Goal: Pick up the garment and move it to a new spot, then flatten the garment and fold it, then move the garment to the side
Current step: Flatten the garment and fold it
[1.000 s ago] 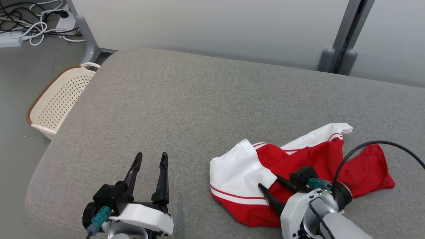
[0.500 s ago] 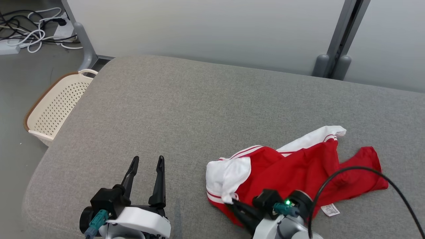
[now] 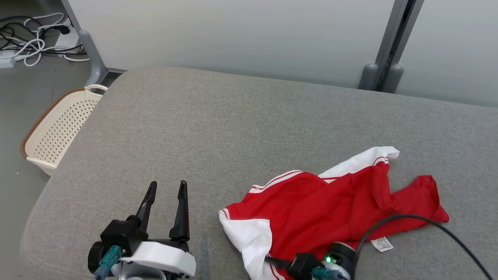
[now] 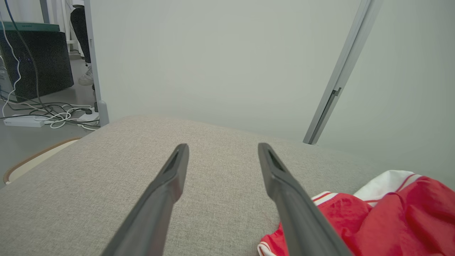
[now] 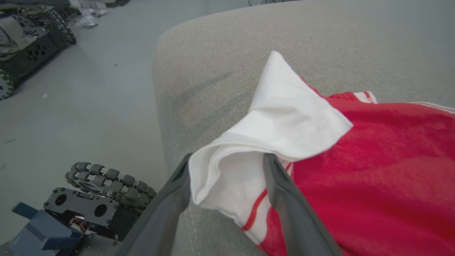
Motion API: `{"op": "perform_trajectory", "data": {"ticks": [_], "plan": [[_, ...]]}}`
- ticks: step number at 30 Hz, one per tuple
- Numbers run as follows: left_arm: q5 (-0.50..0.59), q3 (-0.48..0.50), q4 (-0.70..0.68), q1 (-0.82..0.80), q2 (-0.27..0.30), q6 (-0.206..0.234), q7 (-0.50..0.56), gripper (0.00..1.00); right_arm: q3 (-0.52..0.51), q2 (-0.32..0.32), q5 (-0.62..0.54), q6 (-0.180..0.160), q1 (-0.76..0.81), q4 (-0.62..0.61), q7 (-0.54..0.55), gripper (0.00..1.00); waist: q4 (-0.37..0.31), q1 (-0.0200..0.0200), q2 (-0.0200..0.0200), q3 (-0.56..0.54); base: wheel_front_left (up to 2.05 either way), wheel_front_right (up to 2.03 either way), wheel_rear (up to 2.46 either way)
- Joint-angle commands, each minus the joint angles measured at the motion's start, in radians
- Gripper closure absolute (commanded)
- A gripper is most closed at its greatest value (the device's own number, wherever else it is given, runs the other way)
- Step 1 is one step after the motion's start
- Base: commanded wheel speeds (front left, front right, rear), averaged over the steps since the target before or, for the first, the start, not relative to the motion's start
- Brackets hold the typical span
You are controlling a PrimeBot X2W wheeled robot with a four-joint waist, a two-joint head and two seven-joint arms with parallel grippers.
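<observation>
The garment [image 3: 330, 206] is a red shirt with white sleeves and striped trim, lying crumpled on the right front of the grey cushion [image 3: 233, 116]. It also shows in the left wrist view as a red and white garment [image 4: 384, 217] at the lower right. My right gripper [image 5: 227, 158] stands open at the garment's front-left corner, and a bunched white sleeve [image 5: 284, 121] lies between its fingers. Only its wrist [image 3: 330, 264] peeks in at the bottom of the head view. My left gripper [image 3: 167, 183] is open over bare cushion left of the garment, its fingers [image 4: 170, 185] wide apart and nothing between them.
A cream perforated basket [image 3: 58, 124] sits on the floor beside the cushion's left edge. Cables [image 3: 27, 35] lie at the far left. A grey partition post [image 3: 379, 74] stands behind. My wheeled base [image 5: 106, 177] shows below the cushion's front edge. A person's foot [image 4: 87, 76] is far back.
My right gripper pulled the white sleeve toward the front edge, dragging the garment left and spreading it out; its jaws now stand apart. The head camera shifted. The left gripper kept still.
</observation>
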Motion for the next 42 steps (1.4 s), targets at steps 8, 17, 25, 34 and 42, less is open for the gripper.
{"op": "perform_trajectory", "data": {"ticks": [8,17,25,34,42], "plan": [[0.004,0.011,-0.008,0.016,0.004,0.000,-0.005,0.00,-0.171,-0.080,0.034,0.000,0.024,-0.122,-0.004,0.00,-0.011,0.0000,0.0000,-0.003,0.00,0.00,0.00],[-0.009,-0.011,-0.011,-0.009,0.004,-0.001,-0.005,0.00,-0.348,-0.151,-0.110,0.000,-0.011,-0.121,0.145,0.00,0.000,0.0000,0.0000,0.019,0.00,0.00,0.00],[-0.026,-0.024,-0.007,-0.029,0.004,0.005,-0.005,0.00,-0.242,-0.207,-0.110,0.000,-0.127,-0.014,0.253,0.00,0.053,0.0000,0.0000,0.045,0.00,0.00,0.00],[-0.039,-0.031,-0.014,-0.037,0.004,0.013,-0.005,0.00,-0.097,-0.214,-0.010,0.000,-0.217,0.093,0.304,0.00,0.082,0.0000,0.0000,0.061,0.00,0.00,0.00],[-0.046,-0.040,-0.020,-0.048,0.004,0.018,-0.005,0.00,-0.024,-0.176,0.060,0.000,-0.275,0.237,0.246,1.00,0.095,0.0000,0.0000,0.079,0.00,0.00,0.00]]}}
